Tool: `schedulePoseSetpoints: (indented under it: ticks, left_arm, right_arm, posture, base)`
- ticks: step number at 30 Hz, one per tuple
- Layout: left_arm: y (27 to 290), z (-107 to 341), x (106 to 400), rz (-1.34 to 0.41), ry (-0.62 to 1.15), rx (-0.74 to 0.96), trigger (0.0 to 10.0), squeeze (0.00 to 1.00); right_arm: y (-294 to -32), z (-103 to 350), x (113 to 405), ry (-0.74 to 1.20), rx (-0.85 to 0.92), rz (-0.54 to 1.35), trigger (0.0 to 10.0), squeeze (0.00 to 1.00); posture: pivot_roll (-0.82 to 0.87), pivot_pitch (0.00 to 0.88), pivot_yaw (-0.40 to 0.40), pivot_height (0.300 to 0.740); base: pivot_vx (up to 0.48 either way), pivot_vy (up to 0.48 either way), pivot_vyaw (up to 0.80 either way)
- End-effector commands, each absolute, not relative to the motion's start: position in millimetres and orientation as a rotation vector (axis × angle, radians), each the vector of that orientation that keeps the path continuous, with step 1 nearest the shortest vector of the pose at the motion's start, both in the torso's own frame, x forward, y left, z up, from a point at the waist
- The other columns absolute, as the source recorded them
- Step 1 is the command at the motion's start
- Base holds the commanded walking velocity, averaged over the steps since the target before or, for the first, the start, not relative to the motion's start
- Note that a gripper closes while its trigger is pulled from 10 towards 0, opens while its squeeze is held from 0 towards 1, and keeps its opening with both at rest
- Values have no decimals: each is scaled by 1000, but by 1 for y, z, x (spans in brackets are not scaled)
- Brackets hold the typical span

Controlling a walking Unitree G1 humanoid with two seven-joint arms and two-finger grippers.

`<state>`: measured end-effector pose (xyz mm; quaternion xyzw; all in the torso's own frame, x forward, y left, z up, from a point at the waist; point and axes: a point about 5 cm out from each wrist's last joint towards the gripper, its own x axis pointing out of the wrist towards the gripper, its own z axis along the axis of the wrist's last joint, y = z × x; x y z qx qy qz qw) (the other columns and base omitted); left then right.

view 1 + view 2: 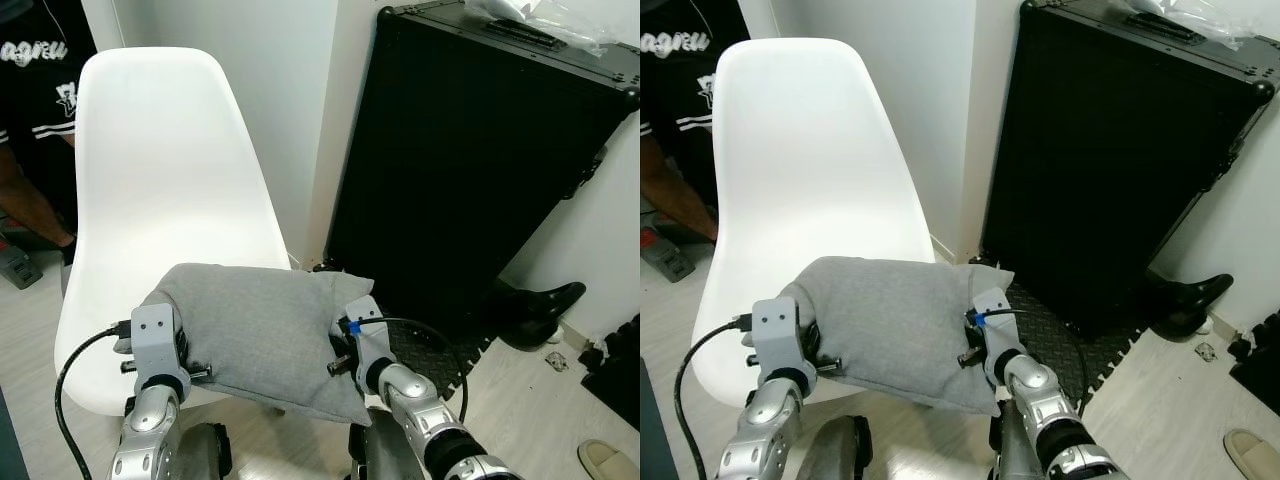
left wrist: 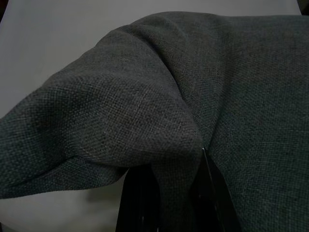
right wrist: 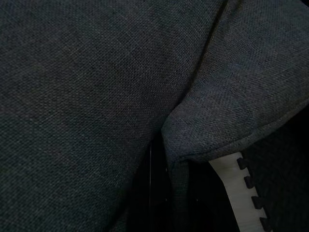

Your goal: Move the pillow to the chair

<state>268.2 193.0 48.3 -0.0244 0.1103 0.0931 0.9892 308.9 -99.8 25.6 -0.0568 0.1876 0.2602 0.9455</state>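
Grey pillow [image 1: 262, 330] hangs between the two grippers at the front edge of the white chair [image 1: 165, 190], its far part over the seat and its near edge overhanging toward the robot. Whether its underside touches the seat cannot be made out from the head views.

The left gripper [image 2: 176, 193] holds the pillow's left end: in the left wrist view the black fingers [image 2: 140, 203] are pressed together on a fold of grey cloth, with the pale chair shell showing behind. The right gripper [image 3: 169, 188] is clamped on the pillow's right end, near the corner that sticks out past the chair's right rim; its wrist view is dark, but the cloth seems to be pinched between the fingers, and a strip of white-edged floor mat [image 3: 239, 186] lies below.

Most of the seat and the tall backrest behind the pillow are bare. To the right, just beside the chair, a large black case [image 1: 470, 170] leans against the wall, with a black shoe [image 1: 540, 305] on the floor at its foot. At the left edge a person [image 1: 35, 120] in a black shirt stands close behind the chair's left side.
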Motion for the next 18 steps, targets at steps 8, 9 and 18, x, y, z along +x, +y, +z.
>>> schedulePoseSetpoints:
  ticks: [8, 9, 18]
  left_arm:
    - [216, 57, 267, 244, 188, -2, 10000, 0]
    - [216, 57, 267, 244, 188, -2, 10000, 0]
    - [250, 56, 248, 334, 199, 45, 10000, 0]
  right_arm:
    - [-64, 41, 320, 368, -167, 659, 10000, 0]
    - [-64, 41, 320, 368, -167, 659, 10000, 0]
    - [-32, 57, 327, 339, -222, 769, 10000, 0]
  posture:
    - [129, 143, -191, 594]
    - [129, 143, -191, 594]
    - [157, 156, -234, 594]
  base:
    - [0, 0, 0]
    - [0, 0, 0]
    - [0, 0, 0]
